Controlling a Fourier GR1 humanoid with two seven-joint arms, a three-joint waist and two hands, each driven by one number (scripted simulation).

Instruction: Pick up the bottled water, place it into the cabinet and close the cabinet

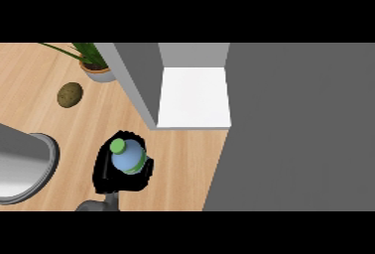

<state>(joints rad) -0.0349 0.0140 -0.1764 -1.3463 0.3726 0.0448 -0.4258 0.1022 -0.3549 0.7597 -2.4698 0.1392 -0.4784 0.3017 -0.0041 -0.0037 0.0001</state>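
You see a big grey cabinet door (293, 129) filling the right side, swung open over the wooden tabletop (44, 119). Next to it is the cabinet (139, 79), and its white shelf (194, 96) has nothing on it. At the left edge sits a big shiny metal pot (26, 166); you cannot see anything inside it. A potted plant (93, 62) stands in its little pot by the cabinet's grey side wall. A brown potato (70, 95) lies near it. Low down, the left robot hand (110, 176) is curled round the bottled water (128, 156), just in front of the shelf. The bottle is blue with a green cap. You cannot see the right robot hand.
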